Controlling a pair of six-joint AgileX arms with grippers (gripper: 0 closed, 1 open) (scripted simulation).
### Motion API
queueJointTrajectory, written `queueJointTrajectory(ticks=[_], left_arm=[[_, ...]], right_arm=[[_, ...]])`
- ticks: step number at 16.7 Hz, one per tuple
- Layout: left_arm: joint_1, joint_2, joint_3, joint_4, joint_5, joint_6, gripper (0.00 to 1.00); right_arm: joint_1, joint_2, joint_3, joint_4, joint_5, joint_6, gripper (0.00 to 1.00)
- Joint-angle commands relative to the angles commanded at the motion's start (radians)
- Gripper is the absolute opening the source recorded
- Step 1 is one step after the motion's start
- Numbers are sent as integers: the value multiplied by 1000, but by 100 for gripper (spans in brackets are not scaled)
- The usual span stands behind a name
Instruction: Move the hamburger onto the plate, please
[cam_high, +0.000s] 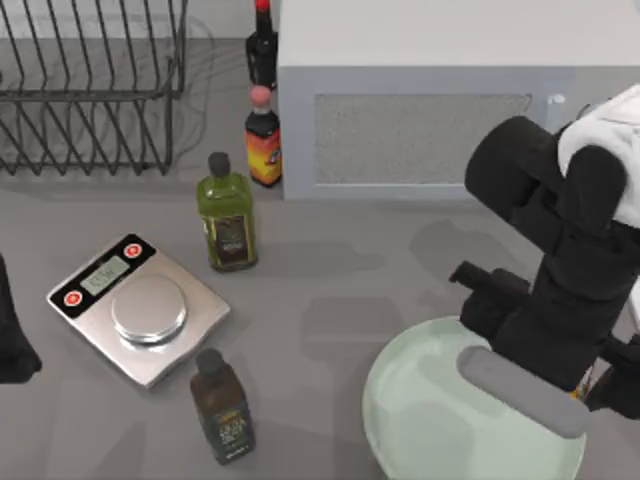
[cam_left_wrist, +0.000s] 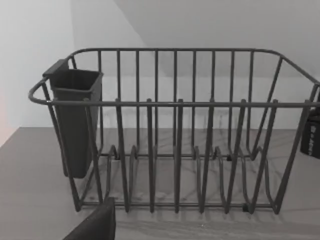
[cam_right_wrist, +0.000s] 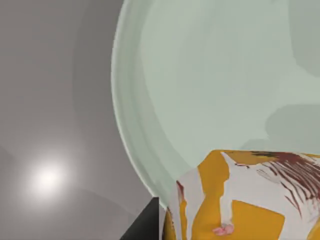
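The pale mint-green plate lies at the table's front right. My right arm hangs over its right part. In the right wrist view the hamburger, orange-yellow with whitish bits, sits close to the camera above the plate. My right gripper is shut on it, and one dark finger shows beside it. A small orange bit of the hamburger peeks out under the arm in the top view. My left arm stays parked at the table's left edge.
A kitchen scale stands at front left, with a dark bottle in front of it and an olive-oil bottle behind. Two sauce bottles stand by a white box. A wire dish rack is at back left.
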Motion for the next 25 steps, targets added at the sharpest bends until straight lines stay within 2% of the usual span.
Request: queueJointTrajectory(ticks=[5,9,16,25], left_arm=[[0,0,0,0,0,0,100],[0,0,0,0,0,0,100],[0,0,0,0,0,0,100],[0,0,0,0,0,0,100]], right_arm=[[66,34,28,29,-3,-370,0],[93,44,37,44,-5,-524,0],[91,43,32,48,-5,-536,0],[94,107,-79,225,-5,-539,0]])
